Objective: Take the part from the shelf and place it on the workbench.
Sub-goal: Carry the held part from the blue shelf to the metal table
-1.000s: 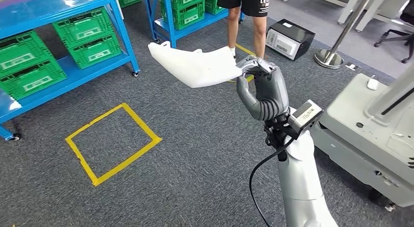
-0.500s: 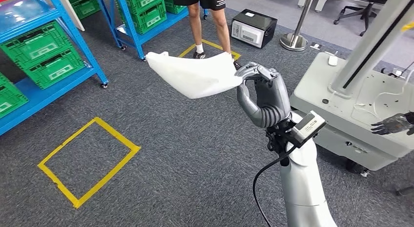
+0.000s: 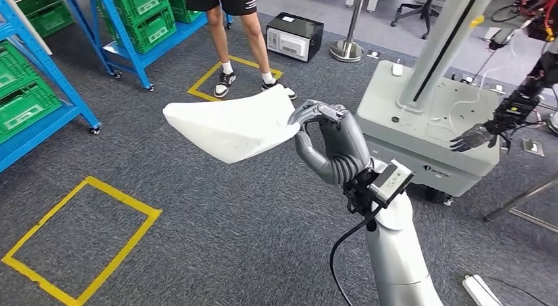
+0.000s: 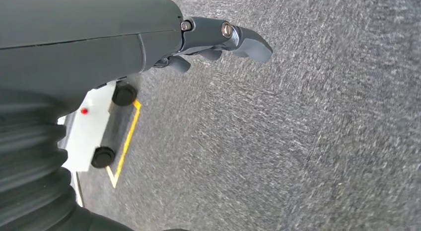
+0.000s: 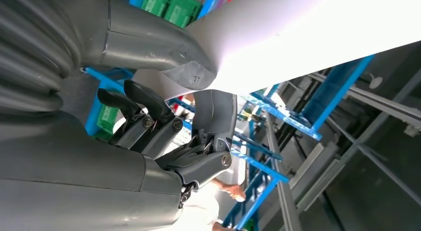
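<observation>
Nearest in the head view, the silver right arm rises from the lower edge, a small grey camera box (image 3: 391,181) clipped at its wrist with a black cable looping down beside it. The right hand (image 3: 329,143) is raised above the grey carpet (image 3: 217,220) and pinches one end of the white plastic part (image 3: 230,125) between thumb and fingers; the part juts out sideways from the hand, in the air, resting on nothing. The right wrist view shows the thick thumb (image 5: 164,47) pressed flat on the part's white surface with a darker finger (image 5: 214,116) closing from the other side.

The left hand (image 4: 218,39) hangs over the carpet, its fingers apart and grasping nothing.

On the carpet to the left lies a yellow tape square (image 3: 72,237). To the right stands a grey machine base (image 3: 428,122) with a pale post rising from it; another robot's dark hand (image 3: 472,136) reaches over its edge.

Further off, a person's legs (image 3: 243,49) stand by a second yellow tape outline, with a black box (image 3: 294,36) just beyond. Blue shelf racks (image 3: 125,29) holding green crates (image 3: 148,13) line the back left.
</observation>
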You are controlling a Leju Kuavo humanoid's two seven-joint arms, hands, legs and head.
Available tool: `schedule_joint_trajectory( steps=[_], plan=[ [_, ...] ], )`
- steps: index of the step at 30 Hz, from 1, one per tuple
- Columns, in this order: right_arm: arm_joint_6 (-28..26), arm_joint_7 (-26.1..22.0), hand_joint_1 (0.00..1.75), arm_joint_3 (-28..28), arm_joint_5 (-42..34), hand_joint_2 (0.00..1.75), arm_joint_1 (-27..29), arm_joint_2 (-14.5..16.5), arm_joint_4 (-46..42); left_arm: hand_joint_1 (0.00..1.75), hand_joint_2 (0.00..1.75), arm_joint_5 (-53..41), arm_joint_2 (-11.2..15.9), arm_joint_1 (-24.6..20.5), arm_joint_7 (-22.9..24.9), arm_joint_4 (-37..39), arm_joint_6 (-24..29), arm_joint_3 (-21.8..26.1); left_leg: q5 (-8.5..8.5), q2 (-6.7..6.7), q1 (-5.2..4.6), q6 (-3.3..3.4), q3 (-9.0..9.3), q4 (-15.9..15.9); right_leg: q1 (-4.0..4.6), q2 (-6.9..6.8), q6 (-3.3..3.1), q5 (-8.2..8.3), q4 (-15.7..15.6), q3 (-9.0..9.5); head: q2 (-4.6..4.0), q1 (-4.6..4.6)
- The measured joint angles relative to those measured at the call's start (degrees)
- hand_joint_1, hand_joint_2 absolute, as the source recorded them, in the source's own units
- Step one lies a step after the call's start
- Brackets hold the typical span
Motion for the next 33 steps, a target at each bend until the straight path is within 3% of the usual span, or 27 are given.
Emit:
schedule_joint_trajectory(
  steps=[2,4,6,8,10,12,14,15,16,17,19,21,23,25,27,29,30,31,33],
  plan=[
    [-0.03,0.01,1.75,0.58,-0.33,1.75,-0.14,0.08,0.61,0.0,1.75,0.04,-0.01,0.1,-0.09,0.01,0.04,0.34,-0.15,1.36,-0.01,-0.18,0.02,0.13,0.07,-1.0,-0.29,2.97,-6.23,3.83,0.0,0.01],
    [-0.17,-0.36,1.75,1.2,-0.89,1.75,-0.53,0.19,1.0,0.0,1.75,0.14,0.01,0.14,-0.16,0.01,0.08,0.56,-0.46,2.43,-0.23,-0.65,0.09,0.33,0.49,-3.12,-1.0,5.23,-13.84,8.1,0.0,0.0],
    [-0.75,-0.83,1.75,1.84,-1.47,1.75,-0.95,0.29,1.24,0.0,1.75,0.23,0.11,0.22,-0.4,0.0,0.16,0.66,-0.73,3.37,-0.45,-1.28,0.27,0.34,0.88,-3.73,-1.73,5.57,-16.31,9.21,0.0,-0.04],
    [-1.91,-0.93,1.75,2.2,-2.31,1.75,-1.19,0.19,1.3,0.0,1.75,0.2,0.27,0.25,-1.36,-0.02,0.23,0.69,-0.96,4.07,-0.37,-1.94,0.58,0.23,0.79,-2.38,-2.37,5.84,-16.59,9.14,0.0,-0.05],
    [-3.27,-0.68,1.75,2.27,-3.2,1.75,-1.42,-0.02,1.26,0.0,1.75,-0.09,0.42,0.3,-2.84,-0.01,0.23,0.71,-2.58,2.12,-0.17,-2.5,-0.13,2.2,0.45,-1.19,-3.06,6.24,-17.03,9.28,0.0,-0.1],
    [-4.39,-0.17,1.75,2.26,-3.38,1.75,-1.38,-0.13,0.86,0.0,1.75,-1.08,0.51,0.41,-3.86,0.06,-0.02,0.68,-6.16,-1.03,-0.05,-2.8,-3.0,8.65,0.28,-0.04,-3.48,6.47,-17.19,9.31,0.0,-0.18],
    [-4.99,0.75,1.75,2.06,-2.9,1.75,-0.78,-0.2,-0.2,0.0,1.75,-2.47,0.56,0.51,-4.01,0.09,-0.41,0.57,-8.59,-2.17,-0.05,-2.88,-6.3,15.52,0.32,1.44,-3.59,6.5,-17.11,9.27,0.0,-0.19],
    [-5.1,1.34,1.75,1.8,-2.58,1.75,-0.43,-0.24,-0.91,0.0,1.75,-3.06,0.56,0.47,-3.81,0.1,-0.59,0.49,-8.19,-2.32,-0.06,-2.84,-6.93,16.49,0.33,2.26,-3.58,6.5,-17.05,9.27,0.0,-0.19],
    [-5.12,1.97,1.75,1.4,-2.32,1.75,-0.2,-0.26,-1.61,0.0,1.75,-3.53,0.55,0.33,-3.49,0.09,-0.71,0.38,-6.65,-2.49,-0.04,-2.72,-6.52,15.14,0.33,3.09,-3.56,6.49,-16.98,9.28,0.0,-0.19],
    [-5.07,2.54,1.75,0.89,-2.11,1.75,-0.08,-0.27,-2.26,0.0,1.75,-3.85,0.54,0.07,-3.12,0.09,-0.83,0.27,-4.35,-2.96,-0.01,-2.56,-5.2,11.8,0.31,3.89,-3.51,6.49,-16.89,9.29,0.0,-0.2],
    [-4.82,3.48,1.75,-0.2,-1.95,1.75,-0.11,-0.26,-3.23,0.0,1.75,-4.14,0.5,-0.55,-2.5,0.08,-1.02,0.05,-0.88,-5.65,0.15,-2.16,-2.12,4.13,0.25,5.29,-3.14,6.53,-16.66,9.12,0.0,-0.16],
    [-4.45,3.95,1.75,-1.15,-1.84,1.75,-0.17,-0.18,-3.77,0.0,1.75,-4.24,0.46,-1.23,-2.19,0.09,-1.48,-0.18,-0.12,-7.41,0.09,-1.84,-0.62,0.75,0.06,6.66,-2.35,6.81,-16.6,8.64,0.0,-0.15],
    [-4.2,3.9,1.75,-2.15,-1.46,1.75,-0.09,-0.12,-4.38,0.0,1.75,-4.48,0.38,-1.9,-2.06,0.08,-2.06,-0.59,0.11,-6.34,-0.01,-1.32,-0.31,0.38,-0.14,7.85,-1.46,7.25,-16.82,8.22,0.0,-0.15],
    [-4.13,3.63,1.75,-3.22,-1.09,1.75,-0.09,-0.16,-5.16,0.0,1.75,-4.59,0.27,-2.4,-2.18,0.01,-2.29,-0.97,0.54,-4.8,0.13,-0.51,-0.12,-0.19,0.05,5.47,-0.97,6.39,-15.35,7.32,0.0,0.02],
    [-4.1,3.5,1.75,-3.83,-0.83,1.75,-0.14,-0.2,-5.59,0.0,1.75,-4.27,0.22,-2.59,-2.39,-0.11,-2.13,-1.12,0.68,-3.05,0.1,0.03,-0.01,-0.49,0.22,1.61,-0.65,3.14,-9.26,4.36,0.0,0.23],
    [-3.95,3.4,1.75,-4.08,-0.55,1.75,-0.02,-0.2,-5.56,0.0,1.75,-3.67,0.24,-2.58,-2.46,-0.19,-1.85,-1.15,0.58,-1.23,-0.03,0.17,-0.08,-0.43,-0.01,0.46,-0.27,0.21,-1.89,0.75,0.0,0.3],
    [-3.73,3.22,1.75,-4.18,-0.37,1.75,0.01,-0.21,-5.39,0.0,1.75,-3.37,0.25,-2.58,-2.44,-0.19,-1.75,-1.15,0.52,-0.36,-0.06,0.14,-0.1,-0.38,-0.15,0.31,-0.12,0.1,-0.46,0.09,0.0,0.31],
    [-3.46,2.88,1.75,-4.25,-0.14,1.75,-0.05,-0.21,-5.12,0.0,1.75,-3.08,0.25,-2.57,-2.4,-0.19,-1.69,-1.15,0.42,0.49,-0.05,0.04,-0.1,-0.31,-0.3,0.09,-0.01,0.98,-1.26,0.6,0.0,0.31],
    [-2.99,1.81,1.75,-4.26,0.42,1.75,-0.34,-0.2,-4.48,0.0,1.75,-2.59,0.26,-2.48,-2.33,-0.19,-1.63,-1.14,0.02,1.98,-0.01,-0.4,-0.02,0.07,-0.51,-1.66,0.12,4.2,-8.7,4.67,0.0,0.31]
  ],
)
